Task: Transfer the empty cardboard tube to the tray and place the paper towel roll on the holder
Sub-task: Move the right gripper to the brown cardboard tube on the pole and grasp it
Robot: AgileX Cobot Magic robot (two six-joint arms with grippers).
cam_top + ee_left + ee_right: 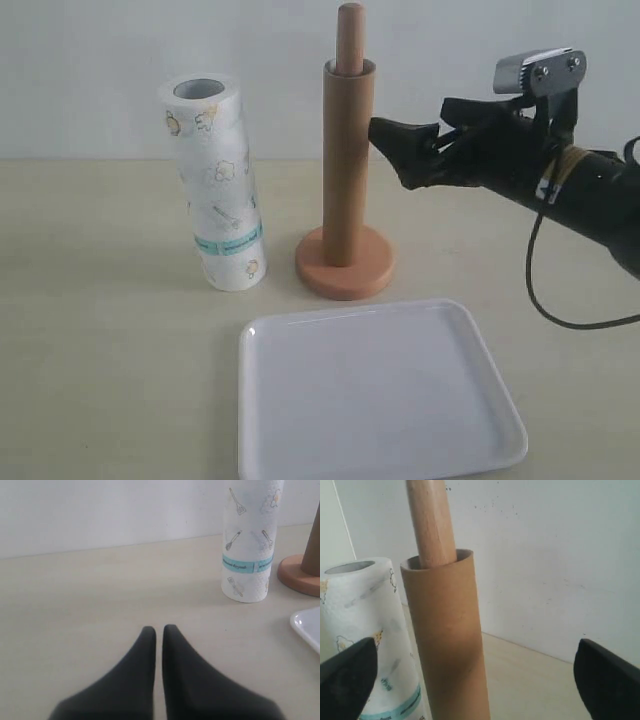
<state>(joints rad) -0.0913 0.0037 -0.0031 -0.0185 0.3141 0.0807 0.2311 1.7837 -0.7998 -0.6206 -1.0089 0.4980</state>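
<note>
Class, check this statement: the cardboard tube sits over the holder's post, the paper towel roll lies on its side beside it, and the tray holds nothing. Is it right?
Not quite: the paper towel roll stands upright beside the holder, as the exterior view shows. The cardboard tube does sit over the post, and the tray holds nothing.

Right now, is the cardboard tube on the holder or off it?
On. The cardboard tube stands upright, sleeved over the holder, whose dowel tip pokes out its top.
</note>
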